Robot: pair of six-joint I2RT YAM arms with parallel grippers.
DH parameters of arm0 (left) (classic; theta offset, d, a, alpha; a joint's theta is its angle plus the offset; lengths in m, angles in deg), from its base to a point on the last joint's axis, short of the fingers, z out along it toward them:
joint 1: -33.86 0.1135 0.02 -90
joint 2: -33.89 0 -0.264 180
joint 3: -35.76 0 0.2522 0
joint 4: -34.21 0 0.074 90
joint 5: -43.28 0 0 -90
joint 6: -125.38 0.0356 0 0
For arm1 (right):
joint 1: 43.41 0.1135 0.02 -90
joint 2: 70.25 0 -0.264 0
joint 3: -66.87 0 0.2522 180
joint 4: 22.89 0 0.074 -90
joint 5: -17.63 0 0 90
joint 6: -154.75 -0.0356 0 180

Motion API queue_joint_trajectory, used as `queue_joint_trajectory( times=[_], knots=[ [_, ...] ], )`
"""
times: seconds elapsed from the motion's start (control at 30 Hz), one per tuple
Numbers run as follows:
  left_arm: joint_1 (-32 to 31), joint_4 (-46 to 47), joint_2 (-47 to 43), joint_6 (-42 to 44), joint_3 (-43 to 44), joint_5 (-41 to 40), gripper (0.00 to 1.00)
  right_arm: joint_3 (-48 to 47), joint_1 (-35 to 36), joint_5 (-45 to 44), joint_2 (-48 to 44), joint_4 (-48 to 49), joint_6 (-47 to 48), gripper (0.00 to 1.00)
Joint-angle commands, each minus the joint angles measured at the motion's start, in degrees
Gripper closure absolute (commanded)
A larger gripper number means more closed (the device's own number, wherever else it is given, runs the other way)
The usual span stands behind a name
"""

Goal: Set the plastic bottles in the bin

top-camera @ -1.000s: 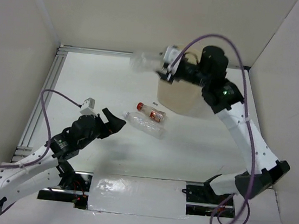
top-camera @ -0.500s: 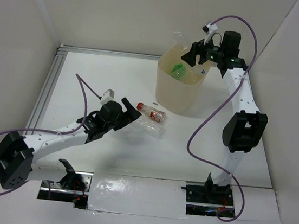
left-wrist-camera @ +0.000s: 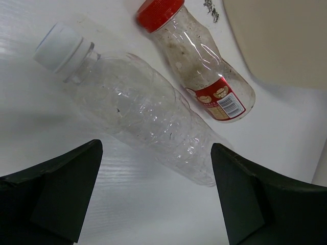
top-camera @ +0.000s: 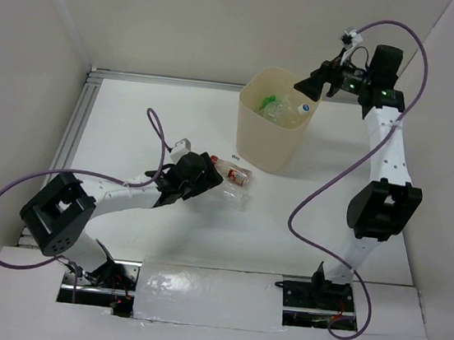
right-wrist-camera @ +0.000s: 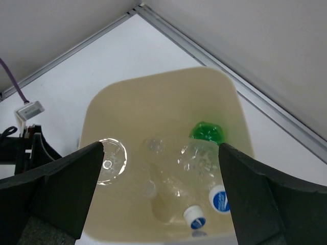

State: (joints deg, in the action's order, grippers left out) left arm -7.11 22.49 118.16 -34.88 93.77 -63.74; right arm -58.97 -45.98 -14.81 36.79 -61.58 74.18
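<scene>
1. Two lie on the desk (top-camera: 134, 117) near the bin (top-camera: 267, 146): clear bottle (left-wrist-camera: 138, 122), red-capped bottle (left-wrist-camera: 204, 76).
2. Left claw (left-wrist-camera: 156, 145), wide open and empty, poised over the clear bottle; next, descend and close.
3. Right claw (right-wrist-camera: 161, 148), open and empty, above the bin.

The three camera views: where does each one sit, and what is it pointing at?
Top external: fixed high behind the arms, looking down on the table; both arms, left hand and right hand show.
Left wrist: on the left arm, looking down at the clear bottle and red-capped bottle; its two open fingers show.
Right wrist: above the bin, looking in; its open fingers show.
Shared: top and right wrist both see the green bottle in the bin.
</scene>
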Motion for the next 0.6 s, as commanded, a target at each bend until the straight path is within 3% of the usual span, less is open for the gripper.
queue_joint_trajectory(
  times=[0.0, 0.17, 0.37, 0.57],
  knots=[
    [-0.6, 2.1, 2.2, 1.6, 3.1, -2.6, 0.0, 1.7, -2.1, 4.8, -7.7, 1.0, -0.1, 0.0],
    [-1.1, -2.6, 8.4, -0.6, 10.1, -5.2, 0.0, 9.4, -4.2, 7.5, -14.0, -0.8, 3.6, 0.0],
    [-1.7, -22.6, 18.0, -5.8, 22.7, -6.8, 0.0, 16.1, -7.3, 9.5, -18.8, -0.3, 3.0, 0.0],
    [-2.2, -23.2, 21.5, -7.7, 21.8, -2.8, 0.08, 19.3, -9.3, 11.5, -21.5, -5.2, 9.2, 0.0]
  ],
)
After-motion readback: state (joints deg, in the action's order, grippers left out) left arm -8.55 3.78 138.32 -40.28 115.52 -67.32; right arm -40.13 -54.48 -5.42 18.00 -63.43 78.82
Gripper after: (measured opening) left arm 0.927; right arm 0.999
